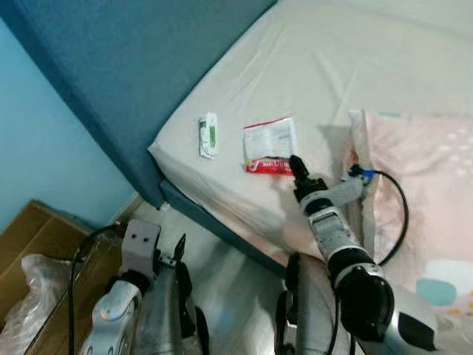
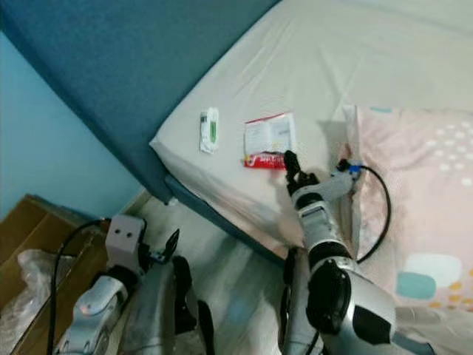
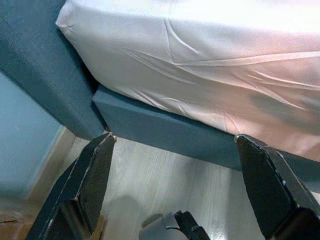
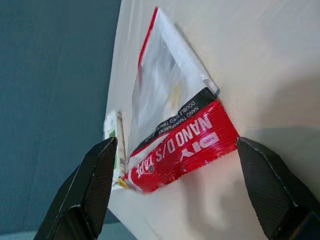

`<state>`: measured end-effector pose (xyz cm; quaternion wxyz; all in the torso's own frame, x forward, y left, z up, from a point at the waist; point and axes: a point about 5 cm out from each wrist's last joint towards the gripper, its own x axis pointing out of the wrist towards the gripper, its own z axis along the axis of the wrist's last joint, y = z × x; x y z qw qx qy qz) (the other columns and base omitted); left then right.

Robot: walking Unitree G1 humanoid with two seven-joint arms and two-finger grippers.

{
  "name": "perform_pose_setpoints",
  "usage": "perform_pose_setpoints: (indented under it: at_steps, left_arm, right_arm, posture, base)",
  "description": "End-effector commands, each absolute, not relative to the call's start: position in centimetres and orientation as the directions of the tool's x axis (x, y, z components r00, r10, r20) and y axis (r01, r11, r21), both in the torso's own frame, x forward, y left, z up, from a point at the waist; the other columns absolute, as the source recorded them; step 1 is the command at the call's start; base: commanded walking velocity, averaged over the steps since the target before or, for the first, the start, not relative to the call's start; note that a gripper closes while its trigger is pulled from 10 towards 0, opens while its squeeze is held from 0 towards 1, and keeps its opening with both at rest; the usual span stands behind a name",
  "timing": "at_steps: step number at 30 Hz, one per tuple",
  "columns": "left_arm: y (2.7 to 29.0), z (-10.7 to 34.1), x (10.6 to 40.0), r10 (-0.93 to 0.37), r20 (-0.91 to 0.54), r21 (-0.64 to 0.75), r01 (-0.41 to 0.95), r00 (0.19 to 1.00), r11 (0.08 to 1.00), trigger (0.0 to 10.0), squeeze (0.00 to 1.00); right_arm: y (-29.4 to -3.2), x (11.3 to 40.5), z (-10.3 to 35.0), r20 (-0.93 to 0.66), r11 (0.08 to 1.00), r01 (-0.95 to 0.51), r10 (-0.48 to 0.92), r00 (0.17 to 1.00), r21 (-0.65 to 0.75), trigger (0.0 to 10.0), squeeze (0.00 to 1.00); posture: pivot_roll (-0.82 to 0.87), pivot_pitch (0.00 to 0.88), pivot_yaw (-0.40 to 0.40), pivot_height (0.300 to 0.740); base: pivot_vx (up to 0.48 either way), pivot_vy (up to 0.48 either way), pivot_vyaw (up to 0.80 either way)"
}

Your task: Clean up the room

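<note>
Soft daylight, slight blur, glare in wrist view.

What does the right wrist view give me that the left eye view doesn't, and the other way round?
Right wrist view: the printed lettering on the red-and-white packet, readable as NANO and TAPE, framed between the open right gripper fingers.

Left eye view: the pink pillow, the cardboard box on the floor, the left gripper low beside the bed, and the blue headboard's full run.

Both: the packet, the small green-and-white wrapper beyond it, the white sheet.
</note>
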<state>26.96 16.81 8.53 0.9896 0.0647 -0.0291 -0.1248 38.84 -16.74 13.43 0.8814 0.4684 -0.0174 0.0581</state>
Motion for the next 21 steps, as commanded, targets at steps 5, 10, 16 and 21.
perform_pose_setpoints:
  at_steps: [5, 10, 16, 21]
  left_arm:
    - [17.2, 7.9, 25.3, -0.258, -0.030, 0.149, 0.259, 0.966, 0.954, 10.0, 0.00]
    - [17.2, 8.4, 24.4, -0.253, -0.054, 0.140, 0.258, 0.966, 0.956, 10.0, 0.00]
    - [17.0, 8.6, 24.1, -0.251, -0.067, 0.134, 0.258, 0.966, 0.957, 10.0, 0.00]
    - [16.8, 8.6, 24.1, -0.251, -0.074, 0.128, 0.259, 0.965, 0.957, 10.0, 0.00]
  right_arm:
    - [-15.9, 39.1, 13.7, 0.090, 0.518, -0.133, 0.108, 0.990, 0.845, 7.4, 0.00]
    - [-15.9, 39.7, 15.2, 0.101, 0.571, -0.142, 0.103, 0.989, 0.809, 0.0, 0.00]
    - [-16.9, 39.7, 15.4, 0.104, 0.578, -0.123, 0.066, 0.992, 0.807, 0.0, 0.00]
    - [-17.4, 39.7, 15.3, 0.105, 0.579, -0.117, 0.054, 0.993, 0.807, 0.0, 0.00]
  posture:
    - [0.21, 0.528, 0.019, 0.555]
    - [0.21, 0.543, 0.013, 0.555]
    - [0.20, 0.540, 0.009, 0.555]
    - [0.20, 0.534, 0.005, 0.555]
  base:
    - [0.000, 0.000, 0.00]
    - [0.000, 0.000, 0.00]
    - [0.000, 0.000, 0.00]
    - [0.000, 0.000, 0.00]
